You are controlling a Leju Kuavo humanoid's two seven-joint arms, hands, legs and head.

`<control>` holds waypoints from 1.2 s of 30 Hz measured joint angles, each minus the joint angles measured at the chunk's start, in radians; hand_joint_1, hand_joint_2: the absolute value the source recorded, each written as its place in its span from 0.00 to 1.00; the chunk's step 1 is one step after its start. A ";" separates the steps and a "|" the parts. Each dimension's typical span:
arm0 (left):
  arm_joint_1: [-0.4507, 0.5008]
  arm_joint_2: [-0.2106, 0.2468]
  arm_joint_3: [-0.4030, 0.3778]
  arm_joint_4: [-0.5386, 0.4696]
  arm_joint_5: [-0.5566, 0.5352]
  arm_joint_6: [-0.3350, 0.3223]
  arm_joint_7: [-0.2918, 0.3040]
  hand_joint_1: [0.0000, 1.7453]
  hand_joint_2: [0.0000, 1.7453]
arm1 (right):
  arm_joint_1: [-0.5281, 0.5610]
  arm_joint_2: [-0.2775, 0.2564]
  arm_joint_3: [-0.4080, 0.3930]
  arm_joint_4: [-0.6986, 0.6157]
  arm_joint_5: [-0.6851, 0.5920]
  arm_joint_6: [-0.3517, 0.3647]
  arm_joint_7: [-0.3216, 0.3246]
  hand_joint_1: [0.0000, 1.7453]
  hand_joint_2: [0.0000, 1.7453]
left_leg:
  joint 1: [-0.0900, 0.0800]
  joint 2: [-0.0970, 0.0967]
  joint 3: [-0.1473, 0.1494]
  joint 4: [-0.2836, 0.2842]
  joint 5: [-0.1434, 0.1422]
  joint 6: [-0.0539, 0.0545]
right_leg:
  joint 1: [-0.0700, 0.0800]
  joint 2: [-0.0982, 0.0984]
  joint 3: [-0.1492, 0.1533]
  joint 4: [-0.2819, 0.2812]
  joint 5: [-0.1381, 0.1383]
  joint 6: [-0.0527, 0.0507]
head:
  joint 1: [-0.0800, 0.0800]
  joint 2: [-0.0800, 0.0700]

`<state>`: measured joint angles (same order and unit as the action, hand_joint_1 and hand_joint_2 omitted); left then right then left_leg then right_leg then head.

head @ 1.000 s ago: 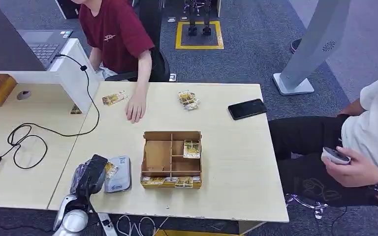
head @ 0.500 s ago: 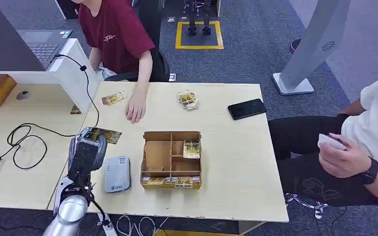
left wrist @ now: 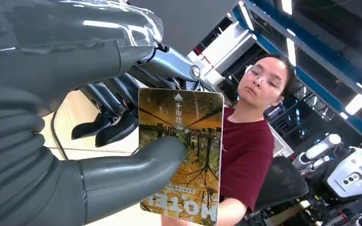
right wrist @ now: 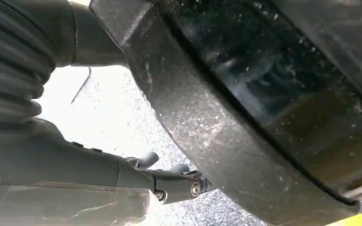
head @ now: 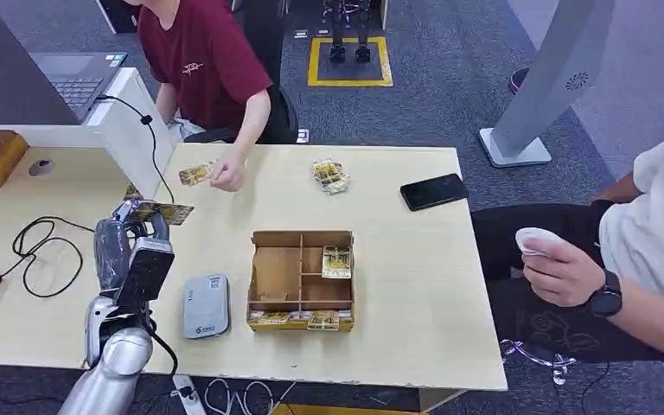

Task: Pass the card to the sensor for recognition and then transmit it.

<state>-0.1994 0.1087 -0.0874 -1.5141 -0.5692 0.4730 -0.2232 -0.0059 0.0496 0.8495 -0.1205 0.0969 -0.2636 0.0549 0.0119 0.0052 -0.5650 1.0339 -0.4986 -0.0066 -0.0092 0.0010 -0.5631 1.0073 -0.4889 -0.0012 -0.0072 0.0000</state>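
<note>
Your left hand (head: 135,226) has lifted the card (head: 161,212) away from the sensor (head: 206,304) toward the person in red, whose hand (head: 226,175) has moved to a card near the table's (head: 415,285) far edge. The left hand clamps the card between thumb and fingers. In the left wrist view you read "HOTEL" on the card (left wrist: 191,136); the head view is too small for this. The right hand (right wrist: 169,181) hangs with fingers apart, holding nothing.

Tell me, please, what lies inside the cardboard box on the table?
The cardboard box holds one card in a right compartment and cards along its front; the other compartments look empty.
</note>
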 joint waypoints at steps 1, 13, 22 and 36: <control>0.000 0.001 0.000 0.000 0.000 0.000 0.000 1.00 1.00 | 0.000 0.000 0.000 0.000 0.000 0.000 0.000 0.00 1.00 | 0.000 0.000 0.000 0.000 0.000 0.000 | 0.000 0.000 0.000 0.000 0.000 0.000 | 0.000 0.000; -0.029 0.017 -0.003 0.034 -0.269 0.128 0.035 1.00 1.00 | -0.001 -0.003 0.009 -0.006 0.017 0.007 0.001 0.00 1.00 | 0.000 0.000 0.000 0.000 0.000 0.000 | 0.000 0.000 0.000 0.000 0.000 0.000 | 0.000 0.000; -0.137 0.052 -0.008 0.197 -0.448 0.196 0.069 1.00 1.00 | -0.004 -0.013 0.027 -0.021 0.026 0.018 -0.001 0.00 1.00 | 0.000 0.000 0.000 0.000 0.001 -0.001 | 0.000 0.000 0.000 0.001 0.001 -0.002 | 0.000 0.000; -0.164 0.051 -0.018 0.261 -0.443 0.197 0.067 0.00 1.00 | -0.003 -0.016 0.029 -0.027 0.024 0.018 0.000 0.00 1.00 | 0.000 0.000 0.000 0.000 0.001 -0.001 | 0.000 0.000 -0.001 0.000 0.001 -0.002 | 0.000 0.000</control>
<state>-0.3638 0.1595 -0.1049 -1.2535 -1.0124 0.6703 -0.1564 -0.0091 0.0332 0.8782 -0.1480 0.1209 -0.2457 0.0549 0.0122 0.0054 -0.5651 1.0339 -0.4976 -0.0076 -0.0090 0.0012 -0.5639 1.0078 -0.4877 -0.0031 -0.0072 0.0000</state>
